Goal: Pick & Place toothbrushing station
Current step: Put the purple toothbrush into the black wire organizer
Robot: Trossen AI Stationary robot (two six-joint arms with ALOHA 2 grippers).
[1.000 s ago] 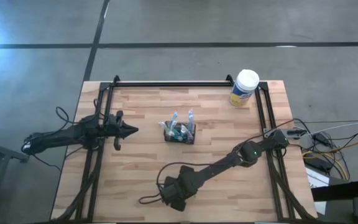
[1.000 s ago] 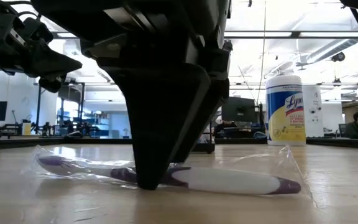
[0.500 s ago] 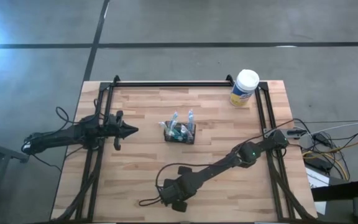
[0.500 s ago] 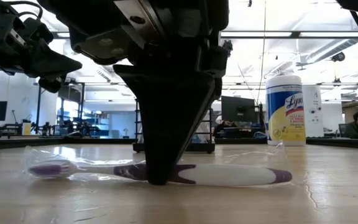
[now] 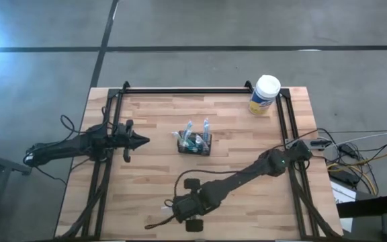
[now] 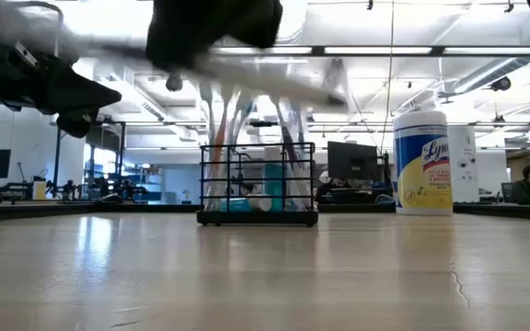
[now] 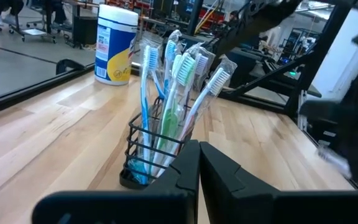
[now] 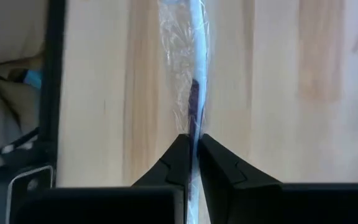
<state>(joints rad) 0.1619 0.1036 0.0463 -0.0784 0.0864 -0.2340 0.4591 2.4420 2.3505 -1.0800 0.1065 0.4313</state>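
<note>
Right tool [image 8: 191, 144] is clamped on a wrapped toothbrush [image 8: 193, 93] — at the tabletop's [image 5: 247, 134] 6 o'clock edge. Left tool [image 5: 142, 140] is closed, empty, at 9 o'clock of the toothbrushing station [image 5: 193, 142].

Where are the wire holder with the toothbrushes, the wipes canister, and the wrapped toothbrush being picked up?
Wire holder [image 6: 258, 184]: low view, front mesh wall.
Wipes canister [image 5: 266, 86]: high view, white lid.
Wrapped toothbrush [image 8: 193, 99]: right wrist view, purple handle inside wrapper.

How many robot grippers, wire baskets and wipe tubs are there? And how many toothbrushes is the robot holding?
Grippers: 2 (left gripper, right gripper)
Wire basket: 1
Wipe tub: 1
Wrapped toothbrush held in the right gripper: 1
Total: 5
</note>
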